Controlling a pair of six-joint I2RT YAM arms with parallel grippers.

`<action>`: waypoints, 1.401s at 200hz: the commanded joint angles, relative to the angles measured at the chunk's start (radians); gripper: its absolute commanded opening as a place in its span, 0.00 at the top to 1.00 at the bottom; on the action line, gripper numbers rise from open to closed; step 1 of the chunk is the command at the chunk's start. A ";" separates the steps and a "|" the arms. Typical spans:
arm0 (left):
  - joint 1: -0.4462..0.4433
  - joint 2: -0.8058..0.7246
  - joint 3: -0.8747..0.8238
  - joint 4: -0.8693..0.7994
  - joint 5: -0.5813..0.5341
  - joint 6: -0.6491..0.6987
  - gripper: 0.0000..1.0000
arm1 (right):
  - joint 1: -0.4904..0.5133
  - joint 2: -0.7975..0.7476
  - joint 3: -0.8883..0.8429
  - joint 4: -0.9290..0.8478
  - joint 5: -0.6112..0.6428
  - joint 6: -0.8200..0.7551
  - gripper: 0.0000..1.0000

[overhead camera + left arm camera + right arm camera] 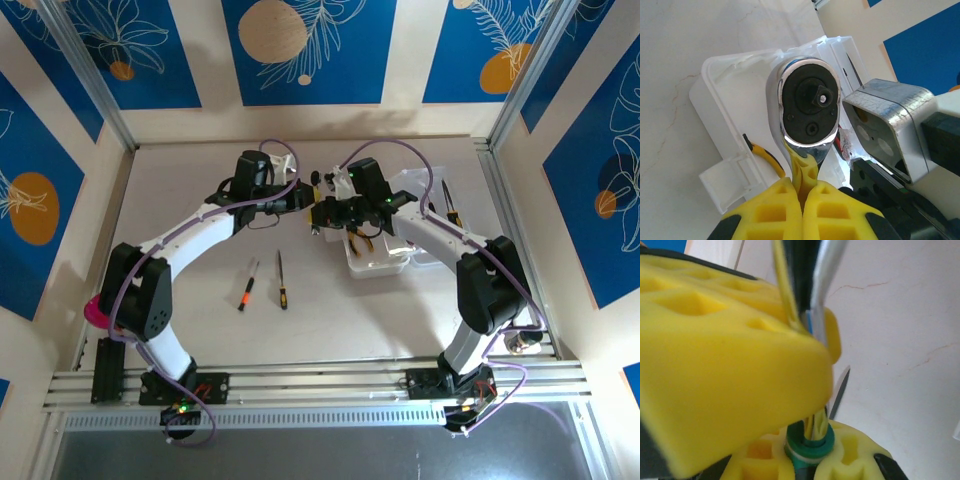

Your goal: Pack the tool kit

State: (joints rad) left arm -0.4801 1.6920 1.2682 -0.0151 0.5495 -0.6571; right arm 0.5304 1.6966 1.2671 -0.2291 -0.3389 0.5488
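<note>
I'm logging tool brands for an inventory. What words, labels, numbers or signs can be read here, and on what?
None can be read.
Wrench in the left gripper: bare metal and a black face, no lettering.
Case: plain.
Screwdrivers on the table: too small to show any marking.
Wall panels: only leaf and circle patterns.

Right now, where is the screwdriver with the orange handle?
In the top view the orange screwdriver lies on the table, left of centre, just left of the black screwdriver and well left of the clear case.
</note>
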 commanded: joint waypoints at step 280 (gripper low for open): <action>0.106 -0.177 -0.128 -0.441 -0.302 0.337 0.00 | -0.208 -0.073 -0.025 -0.586 0.746 -0.472 1.00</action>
State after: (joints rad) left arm -0.3805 1.5398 1.1488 -0.4545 0.2520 -0.3370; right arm 0.3401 1.5806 1.2194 -0.8726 0.3931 0.0792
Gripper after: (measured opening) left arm 0.997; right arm 0.142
